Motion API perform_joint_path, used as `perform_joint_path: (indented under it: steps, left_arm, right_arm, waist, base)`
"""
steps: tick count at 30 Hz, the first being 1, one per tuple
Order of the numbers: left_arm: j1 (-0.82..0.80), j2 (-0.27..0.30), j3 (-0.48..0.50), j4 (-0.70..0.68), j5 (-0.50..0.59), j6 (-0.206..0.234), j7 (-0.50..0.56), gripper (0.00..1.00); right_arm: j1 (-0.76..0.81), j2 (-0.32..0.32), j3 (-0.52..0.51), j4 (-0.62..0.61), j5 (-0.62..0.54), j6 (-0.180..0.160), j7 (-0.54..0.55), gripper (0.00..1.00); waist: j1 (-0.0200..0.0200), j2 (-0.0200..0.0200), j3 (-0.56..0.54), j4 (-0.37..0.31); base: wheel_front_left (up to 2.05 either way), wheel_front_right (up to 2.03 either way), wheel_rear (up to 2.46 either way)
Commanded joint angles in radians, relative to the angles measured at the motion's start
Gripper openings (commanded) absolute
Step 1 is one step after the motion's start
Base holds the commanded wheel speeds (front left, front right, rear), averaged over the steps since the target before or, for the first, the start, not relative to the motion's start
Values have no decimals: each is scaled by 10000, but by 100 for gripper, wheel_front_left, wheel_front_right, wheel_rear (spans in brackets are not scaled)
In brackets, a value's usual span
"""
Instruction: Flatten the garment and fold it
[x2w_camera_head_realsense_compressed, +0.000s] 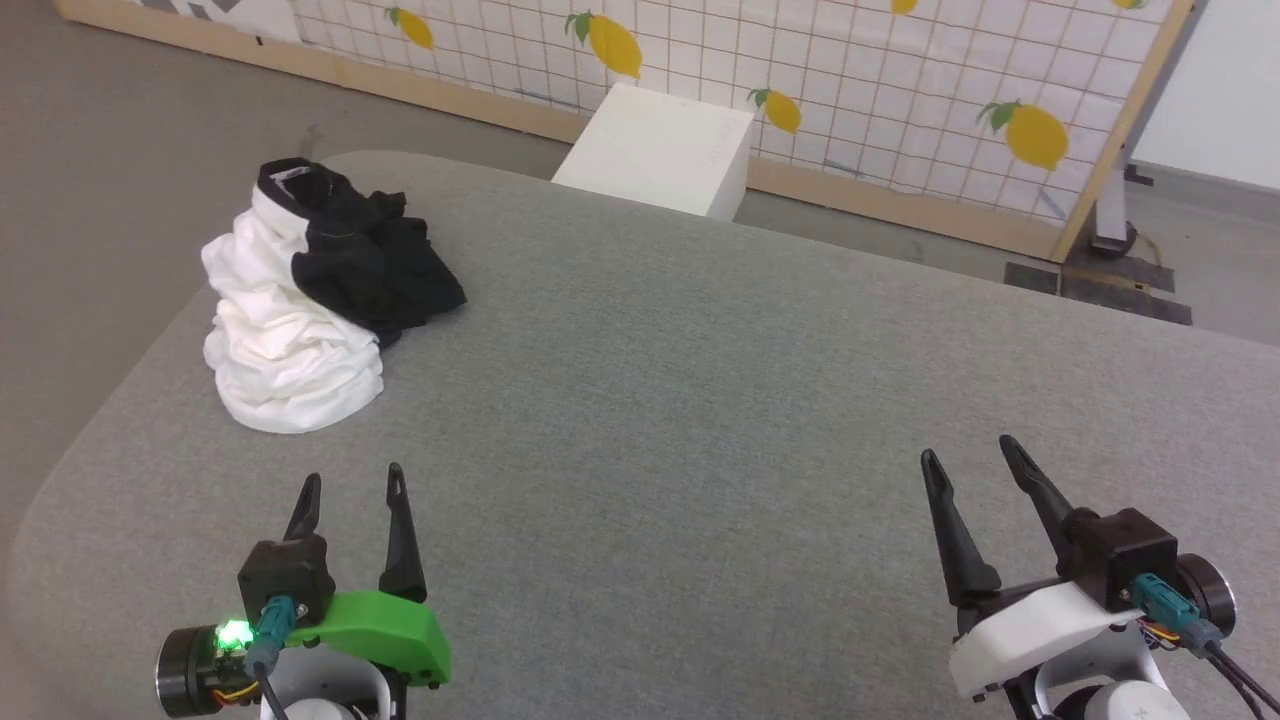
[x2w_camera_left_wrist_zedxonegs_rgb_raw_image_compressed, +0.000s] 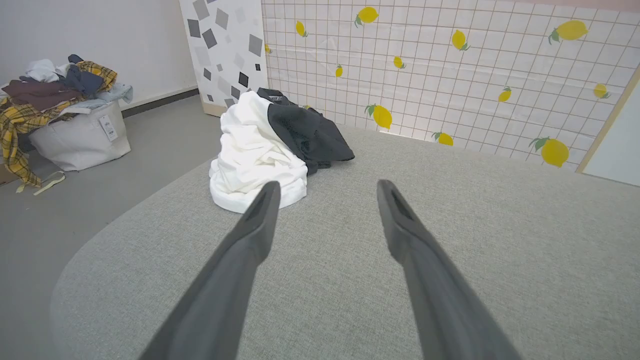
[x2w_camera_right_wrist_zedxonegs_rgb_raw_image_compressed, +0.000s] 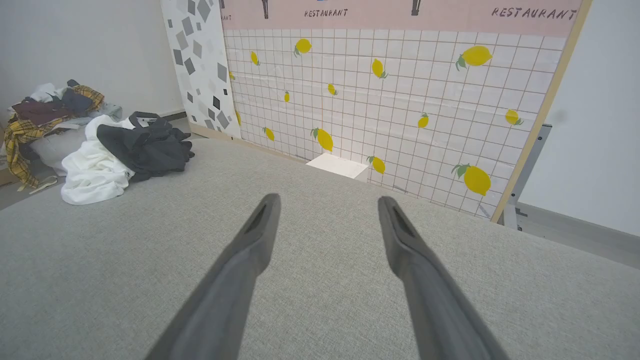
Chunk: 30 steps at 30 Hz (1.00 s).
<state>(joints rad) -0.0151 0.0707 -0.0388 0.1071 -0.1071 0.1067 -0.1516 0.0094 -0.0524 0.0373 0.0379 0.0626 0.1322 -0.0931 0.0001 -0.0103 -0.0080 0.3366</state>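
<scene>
1. The shirt (x2w_camera_head_realsense_compressed: 290, 310) lies in a heap by the far left corner of the table (x2w_camera_head_realsense_compressed: 700, 420), close to the left edge; the white body is bunched below, and the black sleeves are piled on top, spilling toward the middle.
2. Our left gripper (x2w_camera_head_realsense_compressed: 354, 473) hovers over the near left part of the table, fingers apart and empty; our right gripper (x2w_camera_head_realsense_compressed: 968, 448) hovers over the near right part, also apart and empty, well away from the shirt.
3. We judge that flattening has not yet begun; the first job is to fetch the heap.
4. We would send the left gripper, since it is nearer; it should pinch a single layer at the white hem, not the whole bundle; then drag the shirt toward the middle so nothing slips off the edge.
5. Both grippers can then take opposite points and pull outward; the tangled sleeves may cling, so we would lift gently and free them first.
</scene>
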Motion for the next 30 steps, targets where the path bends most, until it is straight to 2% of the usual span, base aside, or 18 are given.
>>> perform_joint_path:
  steps: [1, 30]
  left_arm:
    - [-36, 76, 1, 55, -99, 91, -131, 100]
    - [-44, 109, -86, 433, -398, 530, -726, 100]
  right_arm:
    - [-202, 13, 35, 35, 55, -9, -97, 100]
    - [-275, 19, 217, 179, 297, -13, -491, 100]
  waist:
    - [-1, 64, -7, 106]
    - [-1, 88, -78, 1286]
  base:
    - [0, 0, 0]
    - [0, 0, 0]
